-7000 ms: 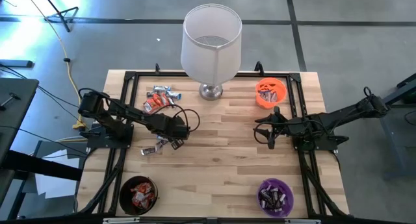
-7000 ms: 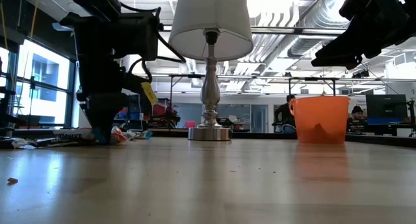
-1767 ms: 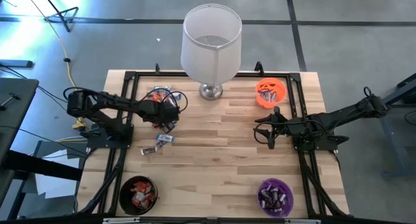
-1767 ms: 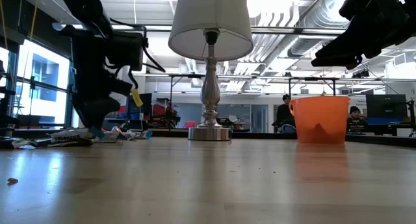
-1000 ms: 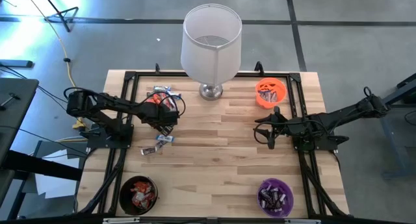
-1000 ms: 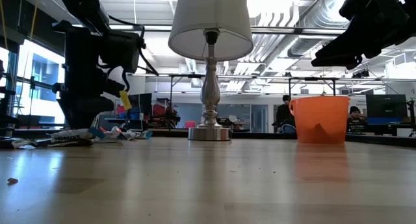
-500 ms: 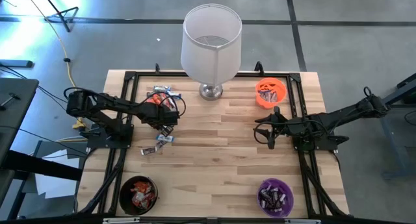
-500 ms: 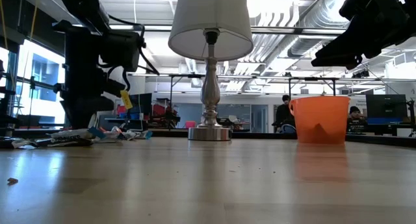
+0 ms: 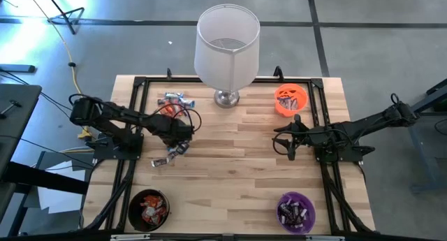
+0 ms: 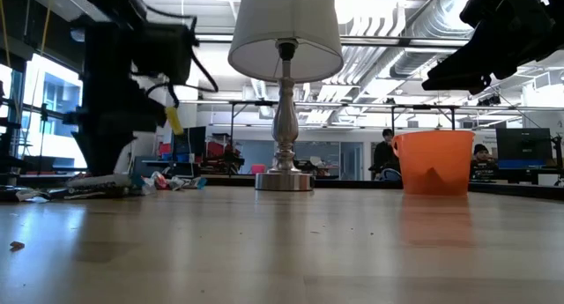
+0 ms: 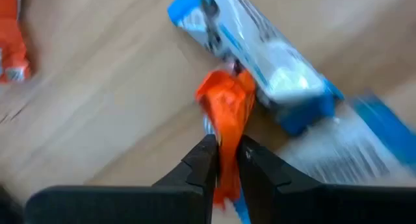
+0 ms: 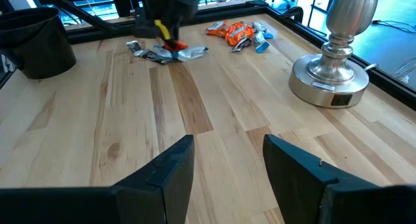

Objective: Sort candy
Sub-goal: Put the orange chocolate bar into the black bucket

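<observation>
My left gripper (image 9: 183, 133) points down at the table's left, shut on an orange-red wrapped candy (image 11: 226, 110). Right under it lies a silvery blue-white candy (image 11: 260, 55), one of a few loose candy bars (image 9: 167, 156). A pile of candy (image 9: 172, 101) lies farther back, near the lamp. My right gripper (image 9: 293, 140) waits open at the table's right, with nothing between its fingers (image 12: 175, 162). My left gripper pinches the orange-red candy's wrapper (image 11: 224, 143) between its two fingers, coming from above and pointing down. The crumpled end of the candy (image 11: 227, 97) sticks out beyond the fingertips, over the blue-white candy. I cannot tell whether it is clear of that candy.
A lamp (image 9: 226, 49) stands at the far middle. An orange bowl (image 9: 290, 99) sits at the far right, a purple bowl (image 9: 296, 211) with candy at the near right, a black bowl (image 9: 148, 207) with candy at the near left. Bare wood lies in the middle.
My left gripper has gone a little toward the table's left, over the loose candy bars.
</observation>
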